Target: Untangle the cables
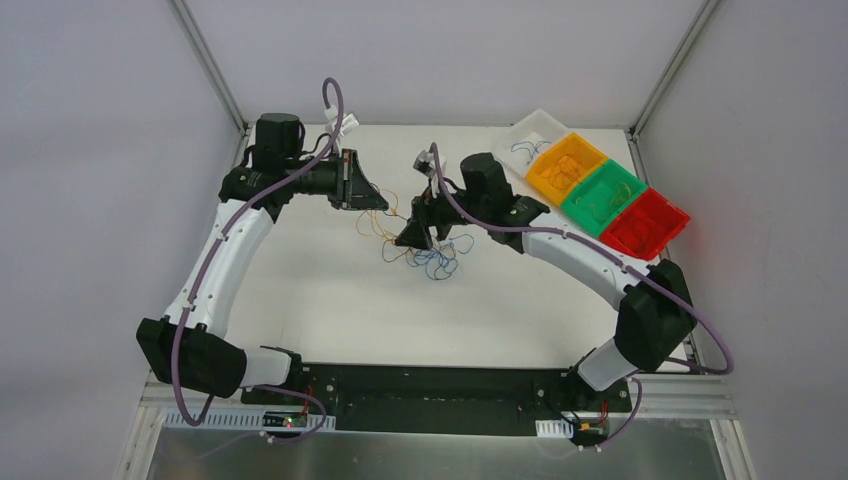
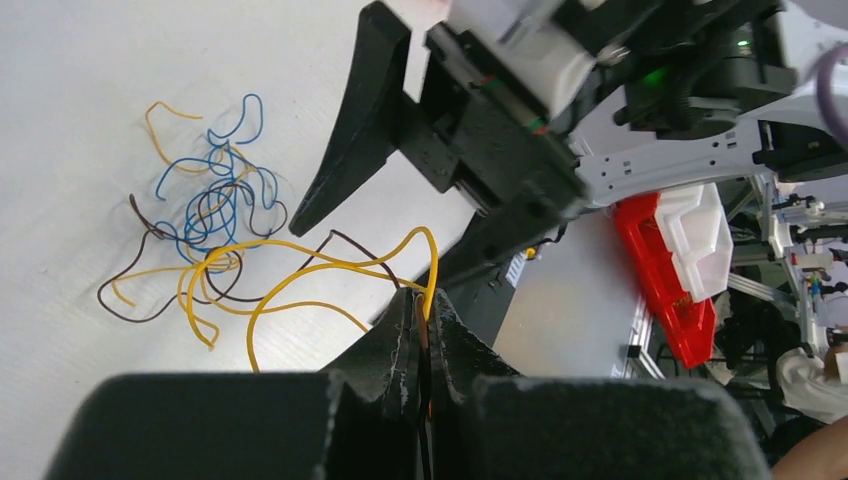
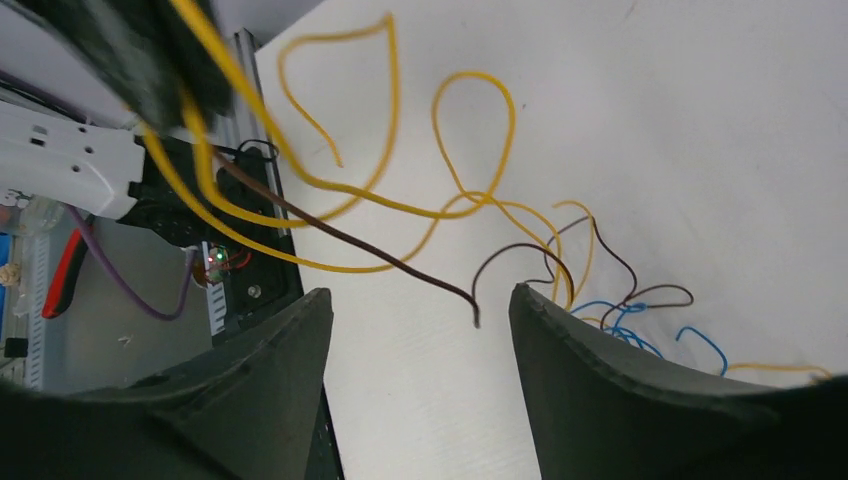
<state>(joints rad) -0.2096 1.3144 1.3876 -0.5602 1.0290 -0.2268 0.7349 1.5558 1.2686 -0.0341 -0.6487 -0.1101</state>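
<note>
The cables (image 1: 428,252) are thin curly yellow, blue and dark brown wires, bunched loosely on the white table between the two grippers. My left gripper (image 2: 428,300) is shut on a yellow cable (image 2: 433,270) and holds its end up, so it trails down to the bunch of blue cables (image 2: 215,215). In the top view my left gripper (image 1: 385,205) sits just left of the bunch. My right gripper (image 3: 420,300) is open and empty over the table, above the bunch's left side (image 1: 420,237). A dark brown cable (image 3: 350,238) bends between its fingers, untouched.
A row of bins stands at the back right: white (image 1: 530,135), orange (image 1: 567,165), green (image 1: 602,195) and red (image 1: 645,222). Thin wires lie in some of them. The black base rail (image 1: 440,385) runs along the near edge.
</note>
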